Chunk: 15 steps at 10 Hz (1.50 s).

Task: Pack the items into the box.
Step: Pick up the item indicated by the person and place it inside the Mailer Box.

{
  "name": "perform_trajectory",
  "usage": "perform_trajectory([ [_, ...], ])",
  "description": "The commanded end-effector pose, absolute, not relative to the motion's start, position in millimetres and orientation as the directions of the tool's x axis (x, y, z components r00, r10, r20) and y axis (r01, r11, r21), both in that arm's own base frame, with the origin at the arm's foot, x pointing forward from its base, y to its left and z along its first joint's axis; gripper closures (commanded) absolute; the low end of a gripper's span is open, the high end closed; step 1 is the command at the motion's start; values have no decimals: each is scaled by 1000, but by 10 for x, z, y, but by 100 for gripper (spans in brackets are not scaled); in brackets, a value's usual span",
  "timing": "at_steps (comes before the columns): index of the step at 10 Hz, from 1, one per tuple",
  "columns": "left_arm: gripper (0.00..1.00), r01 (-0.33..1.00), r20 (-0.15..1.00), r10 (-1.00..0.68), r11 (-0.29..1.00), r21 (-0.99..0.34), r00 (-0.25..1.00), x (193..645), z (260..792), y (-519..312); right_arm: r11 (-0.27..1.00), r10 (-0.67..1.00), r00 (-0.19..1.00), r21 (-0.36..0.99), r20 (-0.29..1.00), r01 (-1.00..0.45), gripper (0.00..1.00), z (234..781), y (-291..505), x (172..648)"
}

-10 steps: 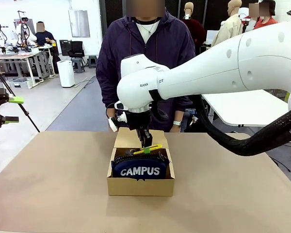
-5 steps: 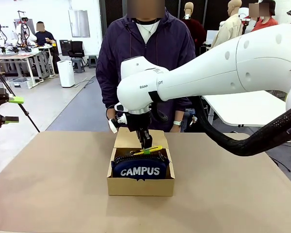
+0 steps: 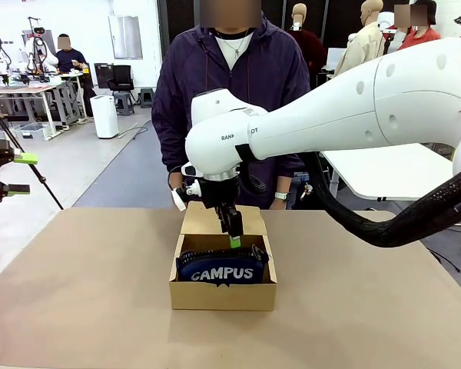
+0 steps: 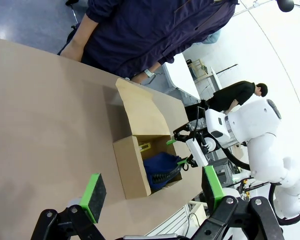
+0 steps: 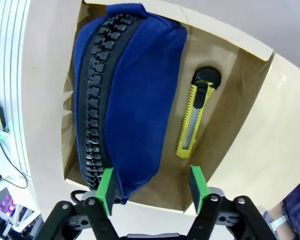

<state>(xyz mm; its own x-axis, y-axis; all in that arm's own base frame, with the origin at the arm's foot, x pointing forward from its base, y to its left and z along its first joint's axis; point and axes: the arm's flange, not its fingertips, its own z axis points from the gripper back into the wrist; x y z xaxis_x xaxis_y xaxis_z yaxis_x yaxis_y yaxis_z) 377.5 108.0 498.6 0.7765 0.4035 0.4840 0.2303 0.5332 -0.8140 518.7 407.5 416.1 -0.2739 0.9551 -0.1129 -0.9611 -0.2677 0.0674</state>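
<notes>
Pencil case [image 3: 221, 269] screens utility knife [image 5: 196, 115] from front inside box [image 3: 223, 296].

The open cardboard box sits below the right fingers [image 3: 232, 221]; just beyond them stands a person [image 3: 232, 46] in a dark purple jacket [image 3: 192, 100], watch [image 3: 280, 195] on one wrist.

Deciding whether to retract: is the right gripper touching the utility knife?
Apart. The right wrist view shows the utility knife lying on the box floor, cardboard visible between it and the open right gripper.
</notes>
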Motion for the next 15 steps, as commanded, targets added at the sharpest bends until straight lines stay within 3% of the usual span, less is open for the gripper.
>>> perform_trajectory([
  [1,0,226,477,397,534,-815,784,3760,5008,1092,-289,951,-295,77,-90,-954,0,4190,4030,5183],
  [4,0,226,477,397,534,-815,784,3760,5008,1092,-190,976,-193,38,-98,-981,0,4300,3883,5304],
  [6,0,226,477,397,534,-815,784,3760,5008,1092,-125,992,-125,78,8,-989,0,4331,3610,5442],
  [7,0,226,477,397,534,-815,784,3760,5008,1092,-29,998,-24,72,62,-997,0,4390,3375,5502],
  [9,0,226,477,397,534,-815,784,3760,5008,1092,128,951,183,221,248,-967,0,4646,2607,5377],
  [11,0,226,477,397,534,-815,784,3760,5008,1092,451,759,559,349,334,-821,0,5060,1761,5070],
  [15,0,226,477,397,534,-815,784,3760,5008,1092,623,372,776,483,509,-615,0,5416,478,4017],
])
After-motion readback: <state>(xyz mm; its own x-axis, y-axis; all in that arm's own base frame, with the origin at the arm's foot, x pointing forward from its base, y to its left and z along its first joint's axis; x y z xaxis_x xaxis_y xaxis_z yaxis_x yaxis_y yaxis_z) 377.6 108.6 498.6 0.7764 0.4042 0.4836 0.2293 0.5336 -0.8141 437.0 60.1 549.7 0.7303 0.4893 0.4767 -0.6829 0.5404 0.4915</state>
